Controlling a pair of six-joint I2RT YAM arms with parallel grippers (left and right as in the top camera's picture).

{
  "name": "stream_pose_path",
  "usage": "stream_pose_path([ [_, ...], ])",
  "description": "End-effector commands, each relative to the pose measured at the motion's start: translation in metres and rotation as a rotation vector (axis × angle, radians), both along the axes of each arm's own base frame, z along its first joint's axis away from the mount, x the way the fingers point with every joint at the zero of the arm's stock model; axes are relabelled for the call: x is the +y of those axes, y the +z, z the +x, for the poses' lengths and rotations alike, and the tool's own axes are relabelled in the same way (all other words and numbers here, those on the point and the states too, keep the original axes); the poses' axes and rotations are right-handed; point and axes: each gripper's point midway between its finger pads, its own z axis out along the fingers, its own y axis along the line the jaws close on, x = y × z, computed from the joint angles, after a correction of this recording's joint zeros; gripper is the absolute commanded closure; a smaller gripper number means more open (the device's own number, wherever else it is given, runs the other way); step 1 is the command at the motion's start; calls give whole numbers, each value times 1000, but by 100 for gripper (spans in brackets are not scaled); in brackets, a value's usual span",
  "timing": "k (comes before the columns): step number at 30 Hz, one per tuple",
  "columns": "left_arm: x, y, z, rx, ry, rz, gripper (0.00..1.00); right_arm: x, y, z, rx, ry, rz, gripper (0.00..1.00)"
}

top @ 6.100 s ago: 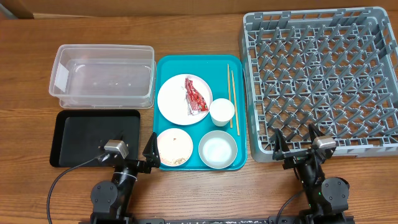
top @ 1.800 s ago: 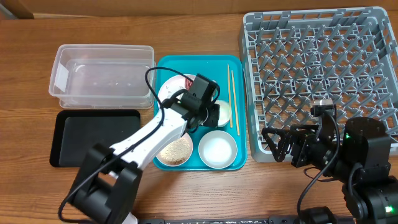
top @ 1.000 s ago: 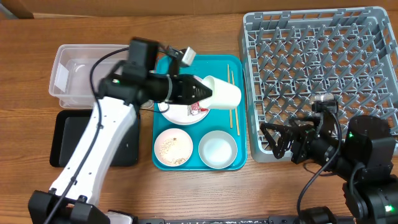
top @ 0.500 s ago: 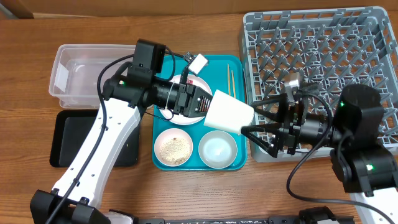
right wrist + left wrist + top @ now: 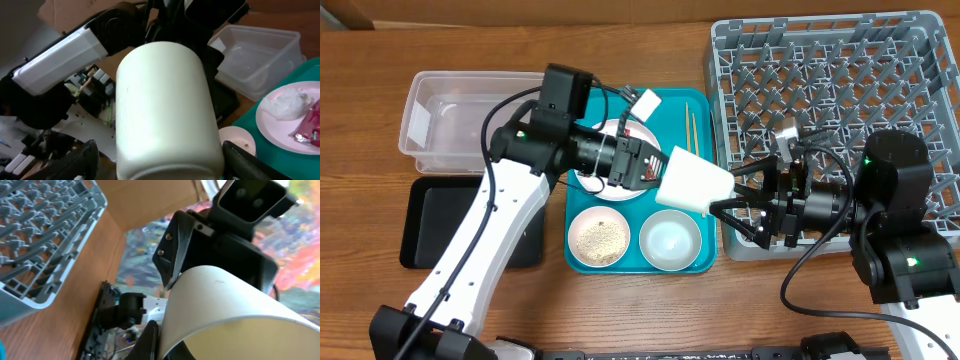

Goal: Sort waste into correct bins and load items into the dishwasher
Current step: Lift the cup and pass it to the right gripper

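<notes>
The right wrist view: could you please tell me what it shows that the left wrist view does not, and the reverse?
Only the right wrist view shows the clear tub and the white plate carrying the red wrapper and a crumpled paper scrap. Only the left wrist view shows the grey dish rack, at upper left. Both show the white cup, large in the foreground; the overhead view confirms the left gripper holds it.
</notes>
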Motion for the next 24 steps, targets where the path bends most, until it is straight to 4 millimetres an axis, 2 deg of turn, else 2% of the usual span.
stream_pose_path([
  [1, -9, -18, 11, -50, 72, 120, 96, 2, 17, -11, -42, 43, 27, 23],
  [4, -12, -17, 13, -55, 77, 118, 96, 2, 16, -11, -36, 43, 27, 28],
  [5, -12, -16, 14, -54, 78, 117, 96, 2, 16, -11, -34, 43, 26, 33],
  [7, -12, -16, 14, -51, 80, 116, 96, 2, 15, -12, -26, 42, 25, 50],
  [8, -12, -16, 14, -53, 80, 115, 96, 2, 13, -11, -19, 36, 21, 50],
  [9, -12, -15, 14, -54, 80, 115, 96, 1, 12, -10, -15, 28, 17, 41],
  [10, -12, -15, 15, -56, 80, 114, 96, 1, 10, -8, -9, 16, 10, 24],
  [11, -12, -15, 15, -60, 80, 111, 96, 0, 8, -6, -7, 3, 2, 21],
  [17, -14, -10, 17, -68, 79, 91, 96, 1, 8, -9, -3, 18, 6, 15],
  [24, -17, 6, 16, -110, 41, 16, 96, 0, 4, -13, 9, 29, -1, 11],
])
